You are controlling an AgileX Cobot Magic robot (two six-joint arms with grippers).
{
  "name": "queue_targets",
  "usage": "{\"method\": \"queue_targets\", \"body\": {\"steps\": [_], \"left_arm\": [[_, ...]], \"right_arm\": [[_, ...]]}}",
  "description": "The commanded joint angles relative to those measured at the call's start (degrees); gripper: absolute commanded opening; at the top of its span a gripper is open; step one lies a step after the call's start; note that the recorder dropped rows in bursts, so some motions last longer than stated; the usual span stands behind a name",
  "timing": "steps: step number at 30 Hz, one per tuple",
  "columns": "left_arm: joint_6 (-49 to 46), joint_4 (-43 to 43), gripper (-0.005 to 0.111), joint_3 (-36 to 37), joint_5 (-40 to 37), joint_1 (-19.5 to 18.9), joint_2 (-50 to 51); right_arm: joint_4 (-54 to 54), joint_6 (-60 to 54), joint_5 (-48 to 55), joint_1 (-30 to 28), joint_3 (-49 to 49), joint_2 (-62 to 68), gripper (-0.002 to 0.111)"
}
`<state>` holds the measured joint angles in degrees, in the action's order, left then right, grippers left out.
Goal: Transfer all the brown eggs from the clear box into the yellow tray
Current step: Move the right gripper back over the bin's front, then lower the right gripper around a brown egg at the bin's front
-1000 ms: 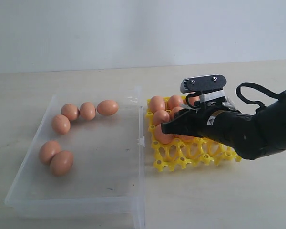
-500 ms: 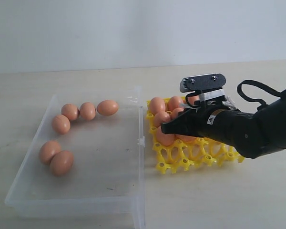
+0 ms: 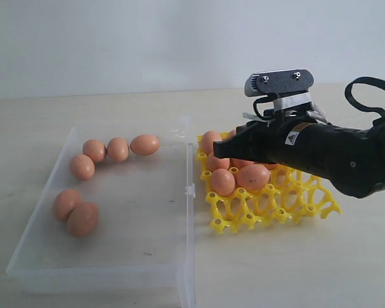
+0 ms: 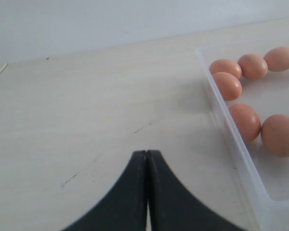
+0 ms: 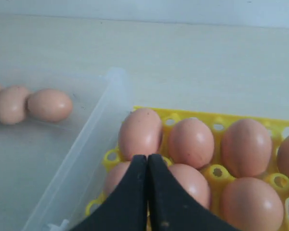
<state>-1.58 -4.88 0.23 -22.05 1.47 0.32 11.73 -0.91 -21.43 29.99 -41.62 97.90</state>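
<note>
Exterior view alone: the whole layout. The clear box [image 3: 144,212] lies at 9 o'clock of the yellow tray [image 3: 269,208], just beside it. Six brown eggs [image 3: 118,149] are in the box, four in an arc toward its 11 o'clock corner and two touching near 8 o'clock. More eggs fill the tray's 10 o'clock part, and the cups toward 5 o'clock are bare.
Right gripper [image 3: 217,149]: jaws pressed together and empty, hovering above the tray's eggs with the tip toward 9 o'clock.
Right wrist view alone: the closed tips [image 5: 147,158] up close, over eggs [image 5: 191,142] seated in the tray's cups [image 5: 216,126]. The box wall [image 5: 86,149] is beside them.
Left wrist view alone: the left gripper [image 4: 145,153], unseen from outside. Its jaws are pressed together and empty over the bare surface [image 4: 86,106], beside the box wall [image 4: 231,139].
Since a second ago: the right gripper has lifted off the tray. An egg it covered now sits exposed in the front row of eggs. The six eggs in the box are unmoved.
</note>
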Motion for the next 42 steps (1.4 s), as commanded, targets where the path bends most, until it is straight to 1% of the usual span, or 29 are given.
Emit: {"method": "queue_targets", "body": {"steps": [1,4,7,10,14,15,17,20,23,28,32,34,36,39,42], "left_arm": [[0.2,0.3,0.0,-0.2,0.4,0.3,-0.3],[0.2,0.3,0.0,-0.2,0.4,0.3,-0.3],[0.2,0.3,0.0,-0.2,0.4,0.3,-0.3],[0.2,0.3,0.0,-0.2,0.4,0.3,-0.3],[0.2,0.3,0.0,-0.2,0.4,0.3,-0.3],[0.2,0.3,0.0,-0.2,0.4,0.3,-0.3],[0.2,0.3,0.0,-0.2,0.4,0.3,-0.3],[0.2,0.3,0.0,-0.2,0.4,0.3,-0.3],[0.2,0.3,0.0,-0.2,0.4,0.3,-0.3],[0.2,0.3,0.0,-0.2,0.4,0.3,-0.3],[0.2,0.3,0.0,-0.2,0.4,0.3,-0.3],[0.2,0.3,0.0,-0.2,0.4,0.3,-0.3],[0.2,0.3,0.0,-0.2,0.4,0.3,-0.3],[0.2,0.3,0.0,-0.2,0.4,0.3,-0.3],[0.2,0.3,0.0,-0.2,0.4,0.3,-0.3]], "right_arm": [[-0.4,-3.4,2.9,2.3,-0.1,-3.3,0.0],[-0.4,-7.7,8.6,4.4,-1.6,-5.1,0.001],[-0.4,-8.2,13.0,5.3,-3.6,-5.6,0.007],[-0.3,-8.0,16.2,5.9,-5.6,-5.7,0.019],[-0.1,-8.0,22.5,7.4,-9.3,-5.7,0.039],[-0.1,-7.9,25.5,8.2,-10.8,-5.6,0.043],[-0.3,-7.9,34.2,10.6,-15.3,-4.4,0.047],[-0.3,-8.0,47.5,14.1,-23.3,-0.8,0.048],[-0.1,-8.0,57.5,16.0,-31.2,3.8,0.048],[0.4,-7.9,69.4,17.3,-42.6,12.4,0.048],[0.9,-4.9,77.9,18.0,-51.7,19.9,0.048],[1.3,-3.4,80.2,18.5,-55.9,23.1,0.048],[1.6,-1.1,80.4,18.9,-60.4,26.3,0.048],[2.1,3.1,79.1,19.3,-66.7,29.9,0.048],[5.6,5.8,77.8,19.3,-71.3,32.4,0.048]]}}
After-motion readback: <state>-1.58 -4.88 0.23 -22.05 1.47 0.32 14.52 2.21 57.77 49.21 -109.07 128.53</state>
